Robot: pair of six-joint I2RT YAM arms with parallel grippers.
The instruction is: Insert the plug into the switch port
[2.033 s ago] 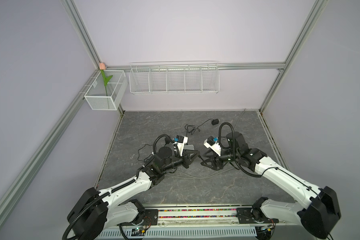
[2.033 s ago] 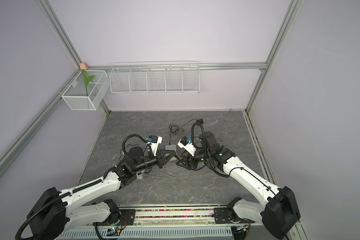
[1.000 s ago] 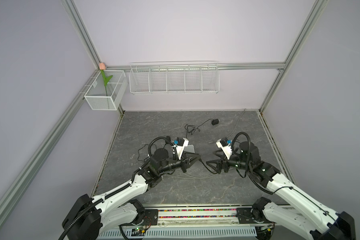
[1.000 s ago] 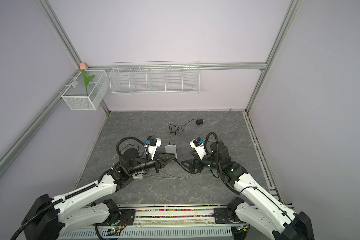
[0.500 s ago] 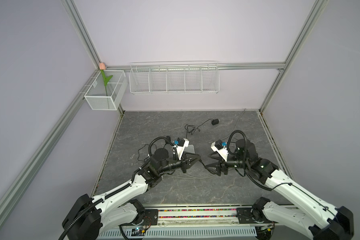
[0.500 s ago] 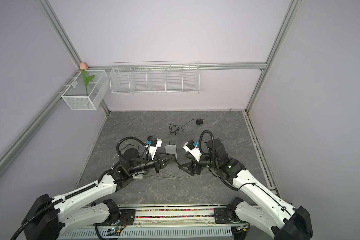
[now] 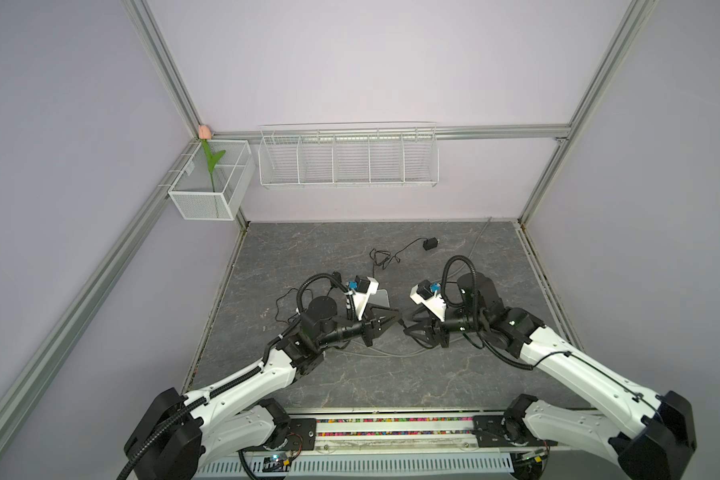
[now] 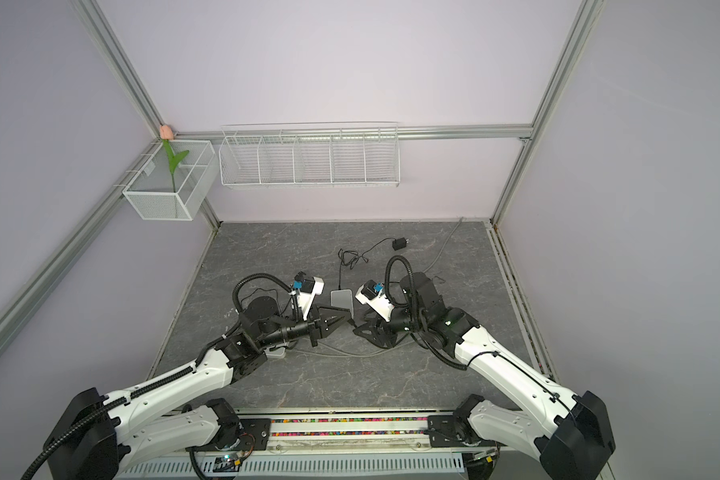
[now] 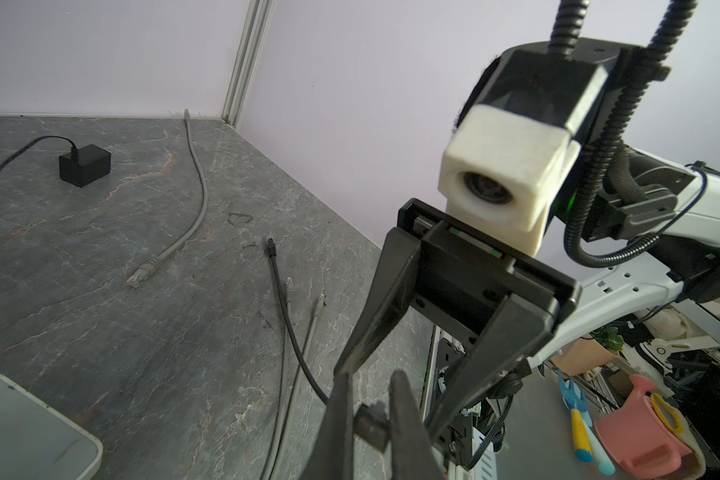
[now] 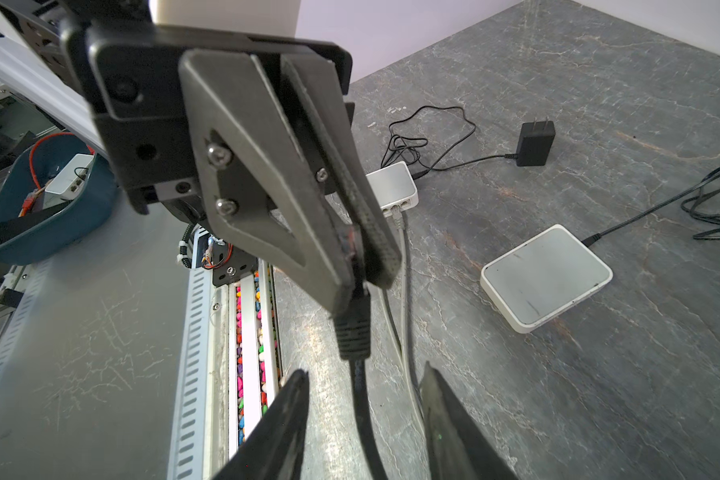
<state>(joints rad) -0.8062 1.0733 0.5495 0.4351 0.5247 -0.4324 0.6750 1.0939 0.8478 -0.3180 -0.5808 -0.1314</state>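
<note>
Two grippers meet tip to tip over the grey tabletop (image 7: 350, 374). We see the left gripper (image 10: 356, 270) pinched narrow on the black plug (image 10: 352, 332), whose boot sticks out past its fingertips toward the right gripper (image 10: 364, 372). The right gripper's jaws stand partly apart, one finger on each side of the black cable (image 10: 362, 415) just past the boot, and as far as we can tell they touch neither side. The small white switch (image 10: 391, 187), with grey cables in its ports, lies behind the left gripper's fingers. A flat white box (image 10: 545, 276) lies near both tips, apart from them.
</note>
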